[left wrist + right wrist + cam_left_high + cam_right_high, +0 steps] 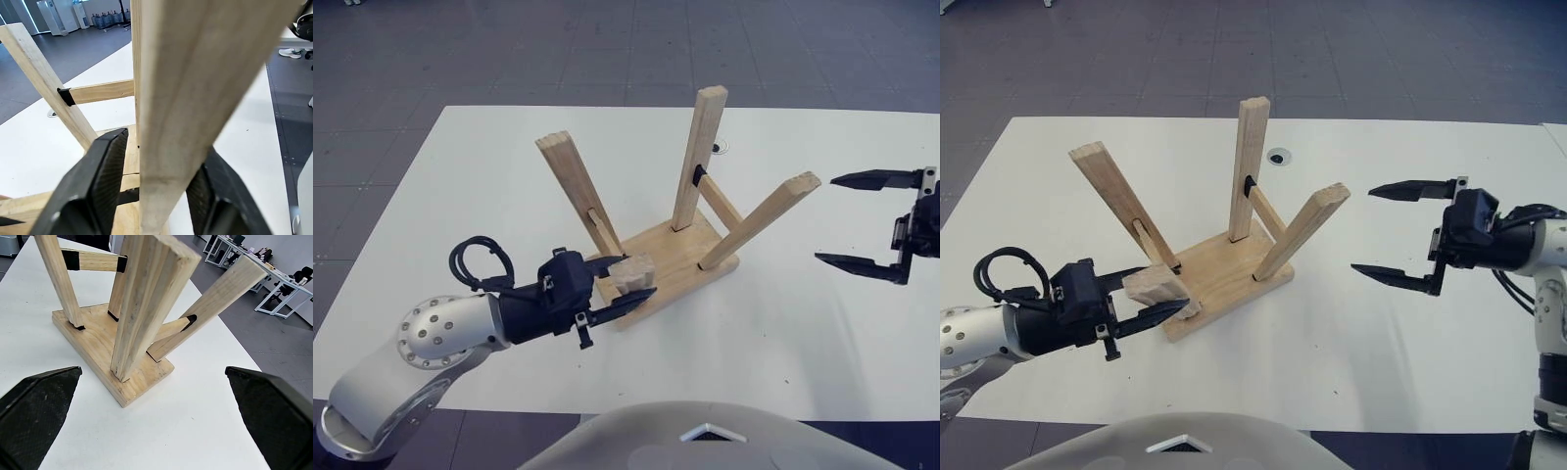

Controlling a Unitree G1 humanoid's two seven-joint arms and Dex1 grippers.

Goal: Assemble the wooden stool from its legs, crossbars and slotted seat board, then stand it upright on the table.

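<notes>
While the left gripper (628, 291) closes around the near leg (632, 271) of the upturned stool, its black fingers (98, 186) stand either side of the wood, with a gap still left. That leg rises from the corner of the seat board (677, 257) closest to the robot. Its foot sits in the slot, well below the gripper.

The seat board lies flat on the white table (822, 343), underside up. Three more legs stand out of it and splay apart: a far-left leg (570, 181), a middle leg (698, 157) and a right-hand leg (762, 220). One crossbar (722, 204) runs between the middle and right-hand legs. Another crossbar (603, 230) slants down from the far-left leg toward the near one.

Off to the right, well apart from the stool, the right gripper (1362, 229) hangs above the table with its two fingers spread wide and nothing between them.
</notes>
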